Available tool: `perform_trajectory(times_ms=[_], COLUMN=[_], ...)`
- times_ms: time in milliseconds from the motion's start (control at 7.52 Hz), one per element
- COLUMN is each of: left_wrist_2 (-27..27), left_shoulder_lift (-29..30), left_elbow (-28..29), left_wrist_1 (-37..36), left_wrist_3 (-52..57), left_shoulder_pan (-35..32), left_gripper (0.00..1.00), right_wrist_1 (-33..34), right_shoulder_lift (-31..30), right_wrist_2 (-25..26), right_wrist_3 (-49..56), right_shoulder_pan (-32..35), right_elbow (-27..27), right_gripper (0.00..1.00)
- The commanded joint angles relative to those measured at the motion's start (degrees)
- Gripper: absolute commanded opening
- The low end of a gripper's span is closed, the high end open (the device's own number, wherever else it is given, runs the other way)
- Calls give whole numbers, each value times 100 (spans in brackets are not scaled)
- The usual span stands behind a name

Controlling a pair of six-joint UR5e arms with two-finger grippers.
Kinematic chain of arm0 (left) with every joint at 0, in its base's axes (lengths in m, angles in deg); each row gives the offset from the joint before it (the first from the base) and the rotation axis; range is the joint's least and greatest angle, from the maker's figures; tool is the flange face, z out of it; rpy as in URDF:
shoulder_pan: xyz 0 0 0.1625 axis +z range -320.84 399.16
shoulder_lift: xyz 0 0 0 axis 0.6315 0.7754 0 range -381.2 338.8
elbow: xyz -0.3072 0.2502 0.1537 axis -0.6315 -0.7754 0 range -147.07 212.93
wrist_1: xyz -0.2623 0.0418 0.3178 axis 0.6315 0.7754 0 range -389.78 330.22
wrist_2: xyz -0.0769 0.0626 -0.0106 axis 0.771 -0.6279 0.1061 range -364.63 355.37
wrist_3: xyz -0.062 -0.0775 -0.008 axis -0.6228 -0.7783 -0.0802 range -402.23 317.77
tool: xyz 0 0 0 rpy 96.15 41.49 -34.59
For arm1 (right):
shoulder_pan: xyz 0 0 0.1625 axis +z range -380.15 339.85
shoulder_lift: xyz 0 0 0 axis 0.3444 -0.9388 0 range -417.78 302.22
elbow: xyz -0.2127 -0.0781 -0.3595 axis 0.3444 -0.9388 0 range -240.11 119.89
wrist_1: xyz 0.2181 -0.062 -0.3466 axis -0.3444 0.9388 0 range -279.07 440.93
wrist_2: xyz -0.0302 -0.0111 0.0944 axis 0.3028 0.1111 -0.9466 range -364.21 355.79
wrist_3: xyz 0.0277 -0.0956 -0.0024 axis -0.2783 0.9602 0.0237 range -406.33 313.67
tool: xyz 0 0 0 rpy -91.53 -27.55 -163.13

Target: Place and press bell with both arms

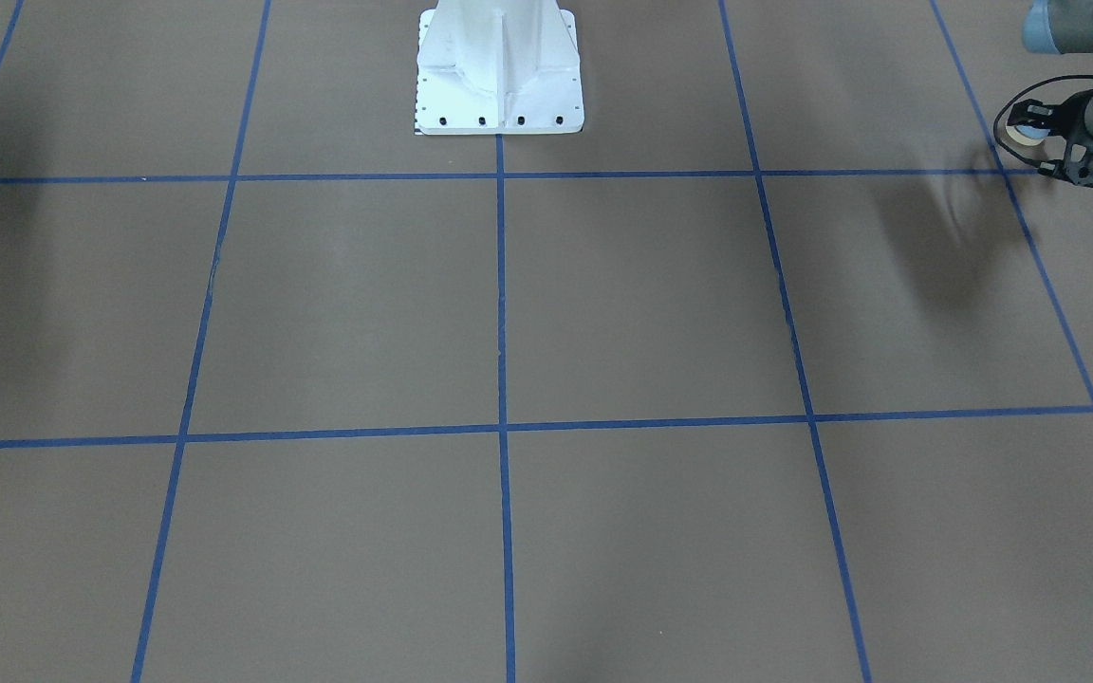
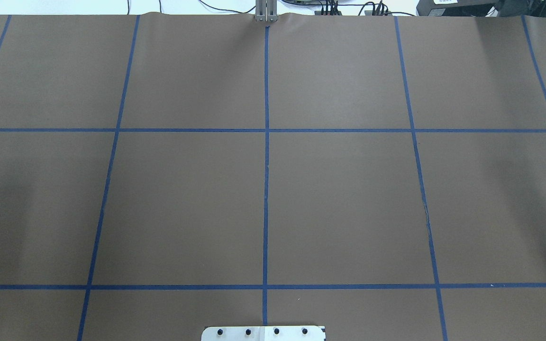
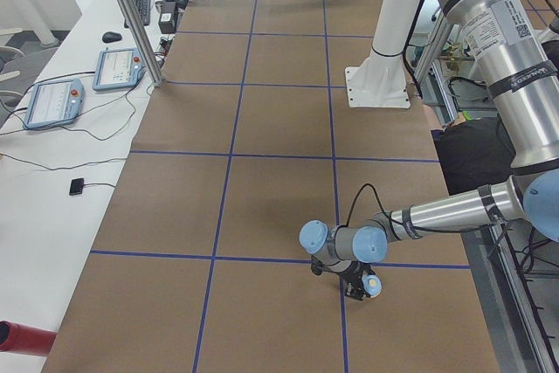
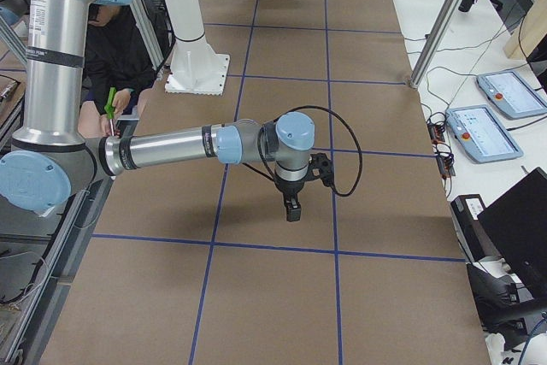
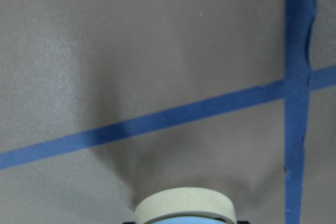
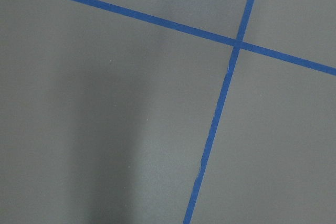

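Observation:
My left gripper (image 1: 1030,128) is at the top right edge of the front-facing view, shut on the bell (image 1: 1019,136), a small light-blue dome with a cream ring. It holds the bell at a slight tilt, just above the brown table near a blue tape line. The left side view shows the same gripper (image 3: 359,285) and the bell (image 3: 373,284) low over the table. In the left wrist view the bell's cream ring (image 5: 184,207) fills the bottom edge. My right gripper (image 4: 292,208) points down over the table; I cannot tell whether it is open.
The brown table carries a grid of blue tape lines (image 2: 266,189). The white pedestal base (image 1: 499,76) stands at the robot's edge. Control tablets (image 3: 118,67) lie on a white side table beyond the far edge. A person (image 4: 120,57) sits behind the robot.

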Motion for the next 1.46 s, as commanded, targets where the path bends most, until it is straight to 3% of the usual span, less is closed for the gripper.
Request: perform_trajectory(times_ms=[0,266,399,665,1064,1329], left_wrist_2=[-1,-10,-19,-28,-45,-45], left_shoulder_lift=[-440,-477,-355,310,2083,3375], left_elbow=[-818,-1269,-1323,-1393,-1394,-1280], left_wrist_1=[31,-39,-39,-475,-2266,-3156], left_wrist_3=[-30,-47,-47,-47,-65,-843], left_shoulder_pan=[-71,-167,-612,-1133,-1469,-1443], left_gripper=[41,41,41,41,41,41], right_wrist_1=[0,0,0,0,0,-9], right_shoulder_lift=[0,0,0,9,26,35], right_wrist_2=[-2,7,7,-10,-19,-19], right_wrist_3=[0,-9,-9,-61,-105,-105], right_shoulder_pan=[9,9,9,9,9,0], right_elbow=[41,41,32,85,102,103], right_gripper=[100,100,100,100,100,100])
